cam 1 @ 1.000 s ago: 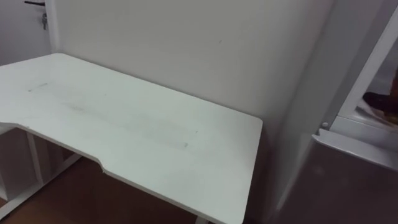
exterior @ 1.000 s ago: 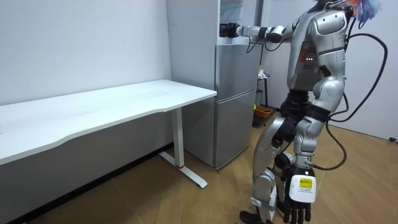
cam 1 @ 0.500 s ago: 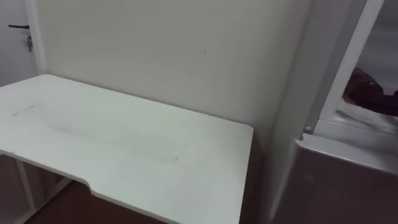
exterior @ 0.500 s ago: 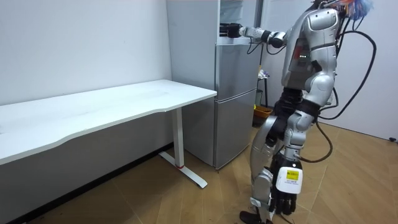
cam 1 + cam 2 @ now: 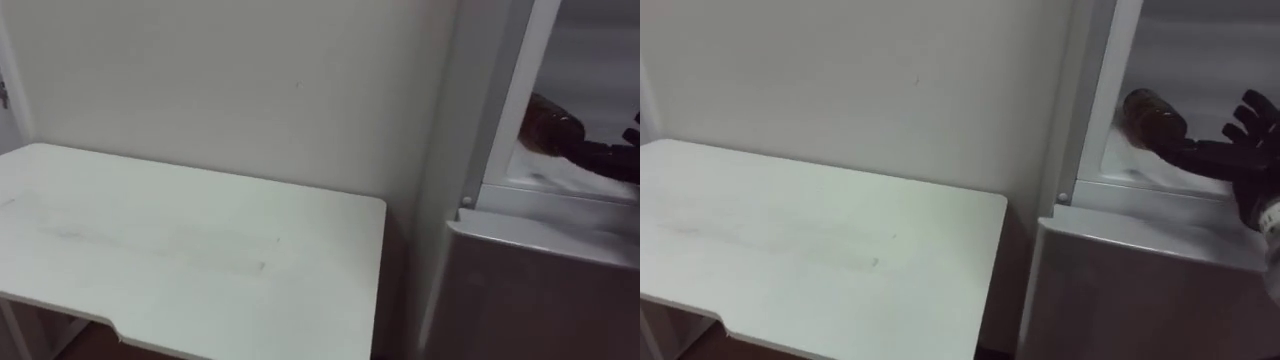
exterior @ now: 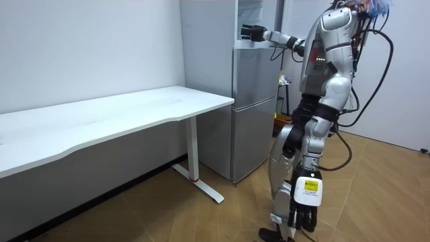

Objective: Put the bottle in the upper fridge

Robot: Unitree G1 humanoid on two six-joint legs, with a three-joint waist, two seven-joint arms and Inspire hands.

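Note:
A brown bottle (image 5: 1148, 114) lies tilted inside the open upper compartment of the grey fridge (image 5: 1140, 290), just past the white frame. My right hand (image 5: 1232, 152) comes in from the right and is open by the bottle's near end. The left eye view shows the same bottle (image 5: 549, 125) and right hand (image 5: 612, 156). In the room view I stand on the wood floor facing the fridge (image 6: 254, 107), with my right hand (image 6: 251, 32) stretched into the upper opening. My left hand (image 6: 302, 216) hangs by my leg with relaxed fingers.
A long white table (image 5: 790, 230) stands against the wall directly left of the fridge, its end close to the fridge's side. In the room view a small orange container (image 6: 283, 122) sits on the floor beyond the fridge. Open wood floor lies behind me.
My head view has swung right, bringing the fridge opening, bottle and right hand further into view. In the room view my body has stepped closer to the fridge and my left hand moved slightly with it.

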